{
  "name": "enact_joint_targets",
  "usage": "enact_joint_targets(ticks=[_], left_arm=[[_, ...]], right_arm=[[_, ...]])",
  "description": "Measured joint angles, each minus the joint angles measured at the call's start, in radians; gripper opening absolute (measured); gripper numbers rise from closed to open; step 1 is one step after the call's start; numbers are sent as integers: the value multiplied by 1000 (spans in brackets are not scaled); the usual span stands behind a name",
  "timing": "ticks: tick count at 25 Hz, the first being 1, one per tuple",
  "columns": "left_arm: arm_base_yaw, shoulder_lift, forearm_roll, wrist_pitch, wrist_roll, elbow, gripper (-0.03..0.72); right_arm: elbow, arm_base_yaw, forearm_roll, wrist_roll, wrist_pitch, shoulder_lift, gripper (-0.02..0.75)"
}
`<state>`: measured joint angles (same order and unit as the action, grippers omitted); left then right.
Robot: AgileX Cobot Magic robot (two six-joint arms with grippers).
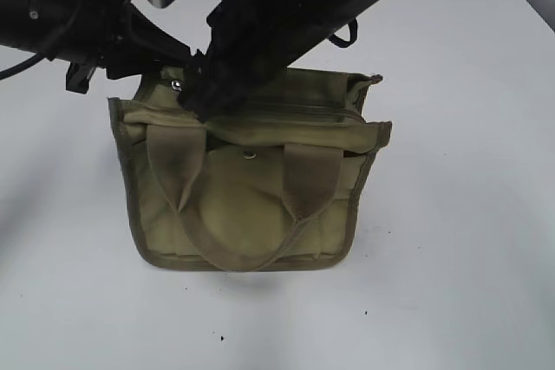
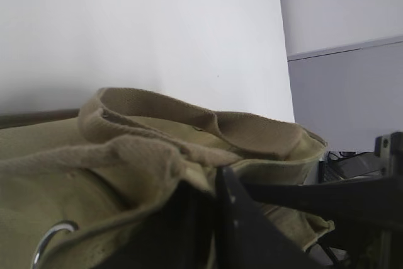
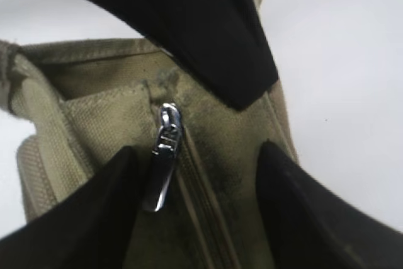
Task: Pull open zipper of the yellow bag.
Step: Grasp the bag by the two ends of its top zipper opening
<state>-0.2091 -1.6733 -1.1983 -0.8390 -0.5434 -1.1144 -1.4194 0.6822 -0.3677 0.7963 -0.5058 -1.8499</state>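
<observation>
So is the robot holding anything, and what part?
The left gripper pinches the bag's top fabric edge. The right gripper straddles the zipper pull, open, holding nothing.

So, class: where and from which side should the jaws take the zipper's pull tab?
Probably grip the silver pull tab across its flat faces, from above. It lies flat along the zipper at the end of the yellow bag, between the open right gripper jaws.

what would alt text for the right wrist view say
A silver zipper pull tab lies at the closed end of the zipper on a khaki canvas bag, between the two open black fingers of the right gripper. Another black gripper finger reaches in from above.
</observation>
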Motion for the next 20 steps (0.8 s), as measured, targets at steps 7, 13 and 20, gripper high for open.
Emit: enact_joint_targets(ticks=[7,13,20], left_arm=[[0,-3,-20,-4,0,0,32],[0,-3,-25,-22,-1,0,32],[-3,-3,-36,-45,-4,0,30]], right_arm=[[-4,20,16,3,5,-22,261],[-6,37,63,4,-43,-22,13],[-9,8,171,-117,-153,-1,2]])
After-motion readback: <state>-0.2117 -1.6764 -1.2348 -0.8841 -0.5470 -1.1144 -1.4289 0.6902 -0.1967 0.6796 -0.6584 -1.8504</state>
